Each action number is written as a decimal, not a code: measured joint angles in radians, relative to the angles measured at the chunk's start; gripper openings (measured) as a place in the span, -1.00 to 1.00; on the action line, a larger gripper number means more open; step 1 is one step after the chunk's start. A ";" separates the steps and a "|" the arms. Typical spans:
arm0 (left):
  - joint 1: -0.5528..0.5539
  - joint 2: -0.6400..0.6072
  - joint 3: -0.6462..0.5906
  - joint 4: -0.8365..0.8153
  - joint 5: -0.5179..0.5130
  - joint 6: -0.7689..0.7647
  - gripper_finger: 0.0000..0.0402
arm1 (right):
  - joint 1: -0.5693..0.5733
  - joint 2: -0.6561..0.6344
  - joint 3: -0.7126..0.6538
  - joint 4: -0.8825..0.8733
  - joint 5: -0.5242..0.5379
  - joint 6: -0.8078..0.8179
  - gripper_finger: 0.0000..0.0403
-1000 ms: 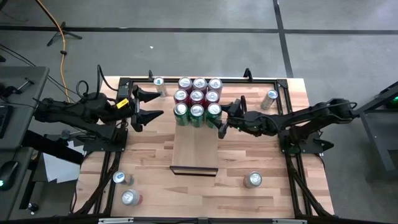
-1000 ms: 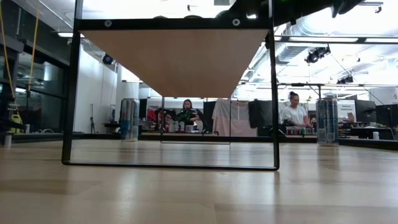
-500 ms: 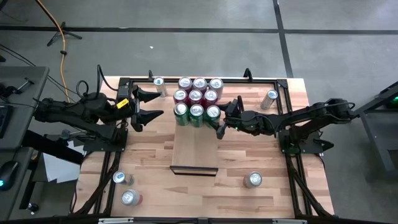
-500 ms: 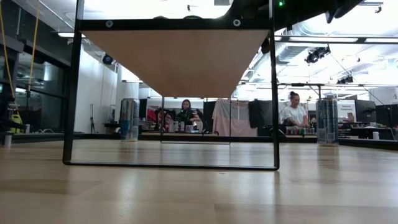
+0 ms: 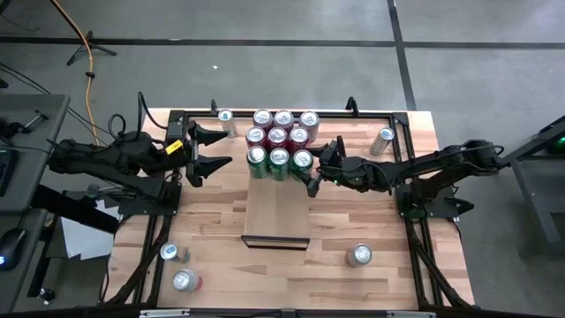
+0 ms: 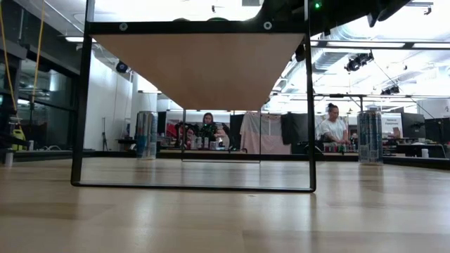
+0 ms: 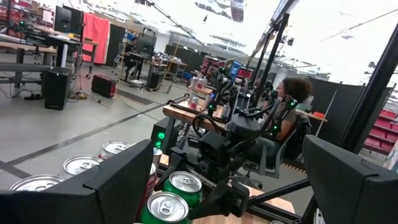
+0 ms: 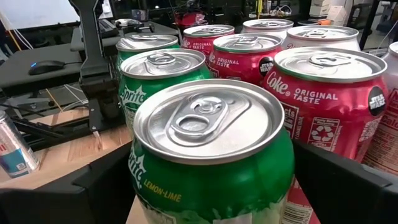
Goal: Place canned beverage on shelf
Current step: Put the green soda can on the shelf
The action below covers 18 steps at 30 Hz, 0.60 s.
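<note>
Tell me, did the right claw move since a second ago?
Yes. The right gripper slid a little leftward, closer to the green can on the shelf.

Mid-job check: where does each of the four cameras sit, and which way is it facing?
High: overhead, looking down; both arms, shelf.
Low: table height, looking across under the shelf; arm parts at top.
Left wrist: on left arm, facing right arm; own fingers.
Right wrist: on right arm, at Sprite can between its fingers.
Wrist views and high share the cans.

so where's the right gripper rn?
High view: the right gripper is at the shelf's far end, jaws open around the rightmost green can in the front row.
</note>
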 joint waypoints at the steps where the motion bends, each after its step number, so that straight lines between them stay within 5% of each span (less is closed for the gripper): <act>1: 0.000 0.000 0.000 0.000 0.000 0.000 0.71 | 0.000 0.000 0.000 0.000 0.000 0.000 0.89; 18: 0.000 0.000 0.000 0.000 0.000 0.000 0.71 | 0.000 0.000 -0.001 0.049 -0.001 -0.003 0.89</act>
